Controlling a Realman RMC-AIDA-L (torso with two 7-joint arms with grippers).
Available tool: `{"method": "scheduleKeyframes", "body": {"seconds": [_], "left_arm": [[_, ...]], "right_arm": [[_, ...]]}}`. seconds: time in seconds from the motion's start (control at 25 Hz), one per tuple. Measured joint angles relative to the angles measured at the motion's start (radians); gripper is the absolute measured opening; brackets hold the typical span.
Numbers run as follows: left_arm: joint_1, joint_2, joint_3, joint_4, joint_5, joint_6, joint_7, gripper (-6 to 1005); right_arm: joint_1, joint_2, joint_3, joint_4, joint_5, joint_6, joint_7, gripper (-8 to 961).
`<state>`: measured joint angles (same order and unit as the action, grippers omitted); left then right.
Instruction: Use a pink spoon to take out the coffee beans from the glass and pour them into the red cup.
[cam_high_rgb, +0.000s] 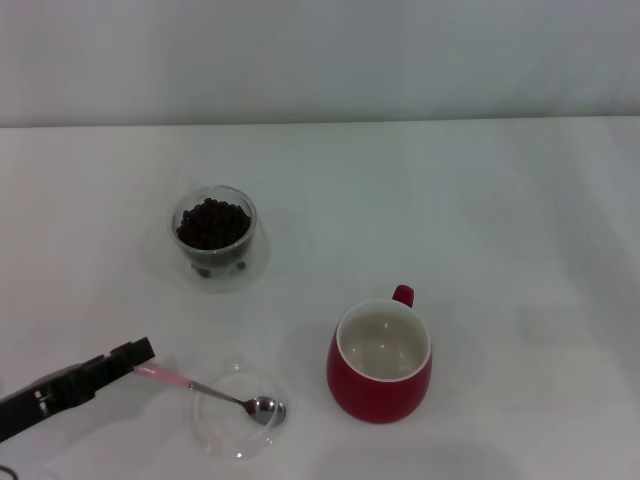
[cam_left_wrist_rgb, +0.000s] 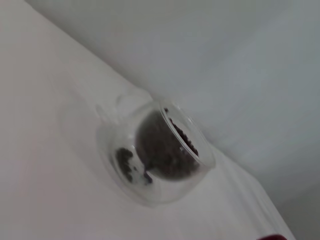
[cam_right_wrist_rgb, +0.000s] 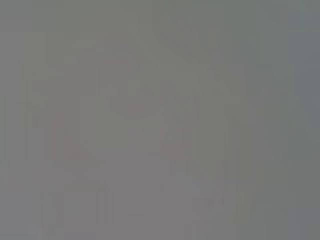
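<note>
The glass (cam_high_rgb: 214, 236) stands at the back left of the white table, filled with dark coffee beans (cam_high_rgb: 212, 222); the left wrist view shows the same glass (cam_left_wrist_rgb: 155, 157) and beans (cam_left_wrist_rgb: 167, 150) close up. The red cup (cam_high_rgb: 380, 362) sits front centre, its cream inside bare. The pink spoon (cam_high_rgb: 205, 390) lies with its metal bowl in a shallow clear dish (cam_high_rgb: 240, 412) and its pink handle reaching left. My left gripper (cam_high_rgb: 138, 356) is at the front left, opening to let go of the end of that handle. The right gripper appears in no view.
The white table (cam_high_rgb: 500, 220) ends at a pale wall behind. The right wrist view is a plain grey blur. The clear dish sits just left of the red cup, with a small gap between them.
</note>
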<state>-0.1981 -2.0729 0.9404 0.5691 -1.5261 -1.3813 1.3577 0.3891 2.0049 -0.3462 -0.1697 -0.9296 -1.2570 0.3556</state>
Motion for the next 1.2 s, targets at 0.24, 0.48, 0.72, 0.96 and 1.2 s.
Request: {"method": "scheduleKeyframes", "body": {"seconds": [0.24,0.48,0.72,0.96,1.2], "left_arm": [[0.025,0.0,-0.06,0.006,-0.001,-0.009,0.04,410],[0.032,0.0,-0.129,0.007,-0.001,-0.018,0.143,626],[0.055,-0.003,-0.24,-0.016,-0.057,-0.022,0.355,670],[0.06,-0.003,-0.254,-0.104,-0.181,-0.017,0.642,672],[0.07,-0.002,-0.292,-0.172,-0.32,0.018,0.891,673]], "right_arm": [[0.002,-0.002,-0.002,-0.001,-0.002,-0.002,0.0,686],[0.002,-0.001,-0.006,-0.001,-0.006,-0.002,-0.002,686],[-0.002,0.0,-0.063,0.0,-0.008,-0.035,-0.006,686],[-0.008,0.002,-0.135,0.012,-0.008,-0.111,-0.006,686],[-0.009,0.003,-0.195,0.073,-0.008,-0.218,-0.032,686]]}}
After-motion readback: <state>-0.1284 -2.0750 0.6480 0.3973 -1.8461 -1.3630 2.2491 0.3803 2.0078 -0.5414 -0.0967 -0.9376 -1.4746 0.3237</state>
